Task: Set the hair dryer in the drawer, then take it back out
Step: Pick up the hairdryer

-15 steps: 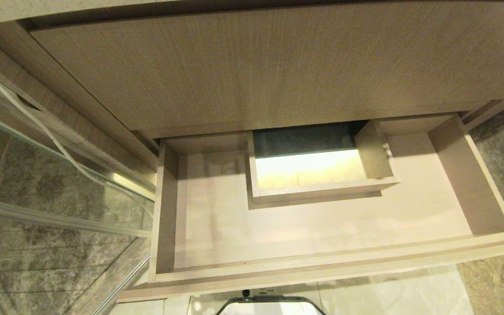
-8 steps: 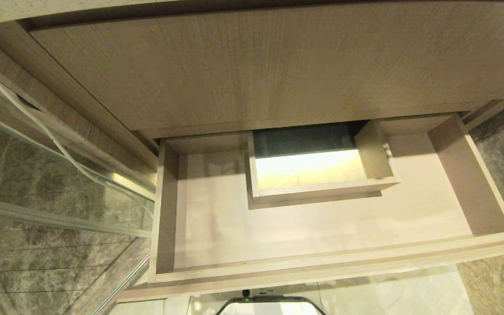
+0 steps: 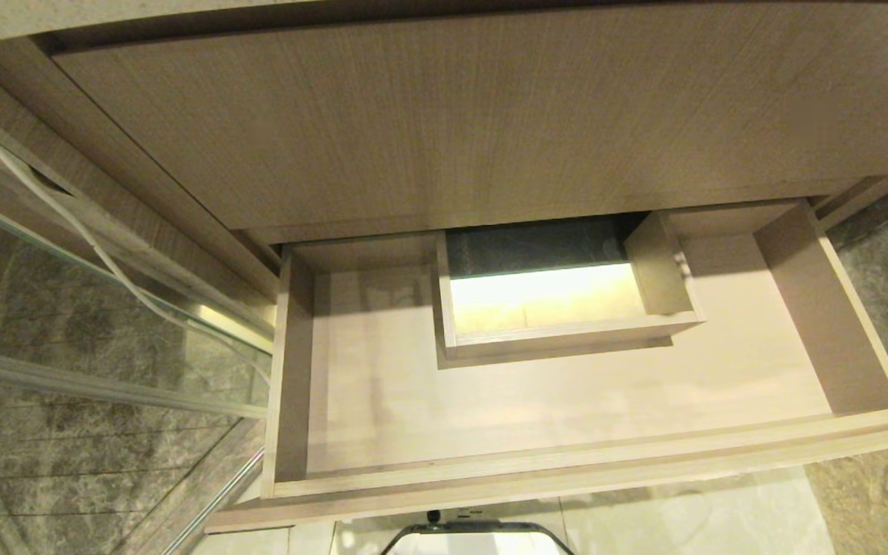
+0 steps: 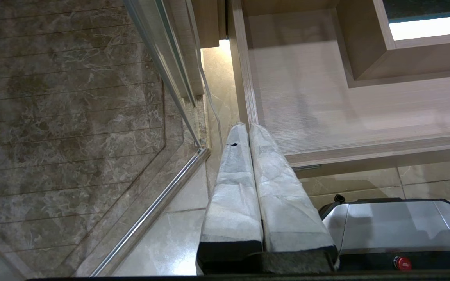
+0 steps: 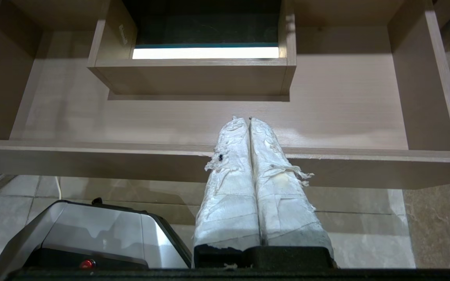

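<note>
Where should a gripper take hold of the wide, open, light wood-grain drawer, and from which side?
Grip the top edge of the front panel, near mid-width, coming from above. The wide light wood-grain drawer stands open and its front shows no handle, so that thin exposed lip probably suits the jaws best.

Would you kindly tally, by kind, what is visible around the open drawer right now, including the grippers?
Drawer, pulled open, nothing lying inside: 1
Boxed cut-out at the drawer's back centre: 1
Grippers, both shut and holding nothing: 2, left gripper and right gripper
White cord along the glass panel: 1
Hair dryer: 0 in view
Total: 5
</note>
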Motion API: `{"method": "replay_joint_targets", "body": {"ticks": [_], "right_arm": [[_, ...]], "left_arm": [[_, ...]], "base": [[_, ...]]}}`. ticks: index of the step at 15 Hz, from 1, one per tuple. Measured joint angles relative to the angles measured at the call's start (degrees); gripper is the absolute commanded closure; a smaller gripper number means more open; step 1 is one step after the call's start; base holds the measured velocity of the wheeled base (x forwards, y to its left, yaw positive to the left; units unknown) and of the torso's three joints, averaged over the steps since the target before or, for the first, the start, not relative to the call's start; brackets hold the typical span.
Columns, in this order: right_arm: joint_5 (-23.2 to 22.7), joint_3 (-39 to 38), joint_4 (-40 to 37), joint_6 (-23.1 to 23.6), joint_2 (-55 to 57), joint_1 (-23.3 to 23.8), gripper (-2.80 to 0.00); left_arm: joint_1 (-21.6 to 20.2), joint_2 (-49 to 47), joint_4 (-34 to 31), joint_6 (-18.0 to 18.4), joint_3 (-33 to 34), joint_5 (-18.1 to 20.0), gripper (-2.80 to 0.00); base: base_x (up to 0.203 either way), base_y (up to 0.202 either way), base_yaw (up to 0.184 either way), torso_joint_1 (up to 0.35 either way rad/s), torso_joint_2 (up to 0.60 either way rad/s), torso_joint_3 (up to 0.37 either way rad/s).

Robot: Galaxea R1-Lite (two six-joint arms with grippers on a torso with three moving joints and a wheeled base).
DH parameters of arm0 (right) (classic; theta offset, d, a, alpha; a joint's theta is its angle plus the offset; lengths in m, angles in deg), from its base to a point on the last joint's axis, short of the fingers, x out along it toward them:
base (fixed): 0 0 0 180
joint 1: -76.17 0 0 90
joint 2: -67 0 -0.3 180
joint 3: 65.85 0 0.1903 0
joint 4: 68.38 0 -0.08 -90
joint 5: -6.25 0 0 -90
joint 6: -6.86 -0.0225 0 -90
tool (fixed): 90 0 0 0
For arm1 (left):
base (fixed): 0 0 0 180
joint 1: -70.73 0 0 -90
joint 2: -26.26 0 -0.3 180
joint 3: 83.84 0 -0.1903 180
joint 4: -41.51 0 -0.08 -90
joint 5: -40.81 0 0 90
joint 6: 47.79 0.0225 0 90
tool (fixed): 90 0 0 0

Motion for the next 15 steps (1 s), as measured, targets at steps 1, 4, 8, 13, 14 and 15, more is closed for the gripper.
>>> {"method": "replay_joint_targets", "body": {"ticks": [1,4,8,13,14,15], "right_arm": [[0.0,0.0,0.0,0.02,0.0,-0.05,0.0],[-0.02,0.0,0.02,0.05,0.0,-0.05,0.0],[0.0,0.0,-0.02,0.02,0.0,0.01,0.0],[-0.02,0.0,0.0,0.0,0.0,-0.05,0.0],[-0.02,0.0,-0.03,0.05,0.0,-0.05,0.0],[-0.28,0.0,-0.09,0.64,0.0,-0.05,0.0]], "left_arm": [[0.0,0.0,0.0,0.0,0.0,-0.02,0.0],[0.0,0.0,0.0,0.0,0.0,-0.01,0.0],[0.0,0.0,0.0,0.0,0.0,0.0,0.0],[0.0,0.0,-0.07,0.02,0.0,-0.06,0.0],[0.0,0.0,-0.37,0.06,0.0,-0.1,0.0],[0.0,0.0,-0.4,0.13,0.0,-0.12,0.0]], "base": [[0.0,0.0,0.0,0.0,0.0,0.0],[0.0,0.0,0.0,0.0,0.0,0.0],[0.0,0.0,0.0,0.0,0.0,0.0],[0.0,0.0,0.0,0.0,0.0,0.0],[0.0,0.0,0.0,0.0,0.0,0.0],[0.0,0.0,0.0,0.0,0.0,0.0]]}}
